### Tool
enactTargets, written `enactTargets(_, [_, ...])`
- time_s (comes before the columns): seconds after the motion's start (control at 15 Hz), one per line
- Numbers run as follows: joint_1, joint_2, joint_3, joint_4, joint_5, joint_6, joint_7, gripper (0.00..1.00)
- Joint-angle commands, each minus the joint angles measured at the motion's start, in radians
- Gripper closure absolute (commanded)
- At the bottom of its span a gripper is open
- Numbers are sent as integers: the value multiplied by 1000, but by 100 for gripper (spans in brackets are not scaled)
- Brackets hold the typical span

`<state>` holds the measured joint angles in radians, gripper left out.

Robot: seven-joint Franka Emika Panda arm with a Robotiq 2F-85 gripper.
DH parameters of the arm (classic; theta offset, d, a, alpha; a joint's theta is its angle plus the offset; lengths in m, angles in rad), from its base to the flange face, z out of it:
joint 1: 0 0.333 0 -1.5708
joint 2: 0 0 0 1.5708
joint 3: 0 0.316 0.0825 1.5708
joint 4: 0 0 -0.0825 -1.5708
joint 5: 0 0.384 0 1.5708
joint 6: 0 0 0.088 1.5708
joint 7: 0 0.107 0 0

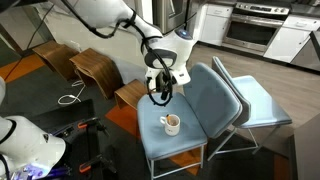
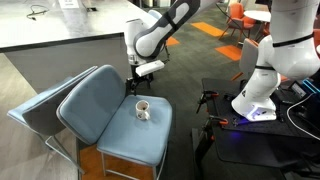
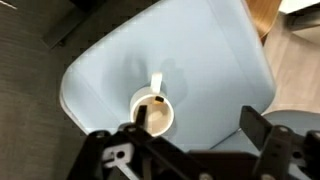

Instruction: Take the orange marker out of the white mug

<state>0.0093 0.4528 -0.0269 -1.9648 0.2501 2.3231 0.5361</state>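
- Setting: open office-kitchen space with stainless ovens (image 1: 250, 28) at the back, a long counter (image 2: 60, 35) and an orange and grey floor. The work surface is the blue chair seat (image 1: 185, 142) (image 2: 140, 138).
- Your gripper (image 1: 160, 93) (image 2: 135, 86) (image 3: 190, 152) points down over the seat and hangs above the mug without touching it.
- Fingers are spread wide. In the wrist view one dark finger (image 3: 115, 155) and the other (image 3: 265, 148) sit far apart at the bottom edge, with nothing pinched between them.
- The white mug (image 1: 171, 123) (image 2: 143, 109) (image 3: 153, 113) stands upright on the seat. In the wrist view it lies in the gap between the fingers, nearer the finger on the picture's left side, and its handle points away from the gripper.
- The orange marker (image 3: 144, 107) (image 1: 172, 121) is inside the mug. In the wrist view its dark top shows at the rim, leaning toward the handle.
- The seat around the mug is plain blue, and the chair backrest (image 2: 92, 100) rises just behind the mug.
- A second chair (image 1: 262, 108) stands against that backrest.
- Wooden stools (image 1: 95, 65) stand on the floor beside the chair.
- Your own white base (image 2: 270, 60) stands well apart from the chair.
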Motion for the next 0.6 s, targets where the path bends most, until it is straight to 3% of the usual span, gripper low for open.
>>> enactTargets(0.0, [12,74,-34,53,13,0,41,0])
enactTargets(0.2, [2,138,-43,73,24,11,23,1])
enactTargets(0.4, [-11,203,-36,98,55,40,9,16])
enactTargets(0.53, [-16,243,-36,127,75,53,11,21])
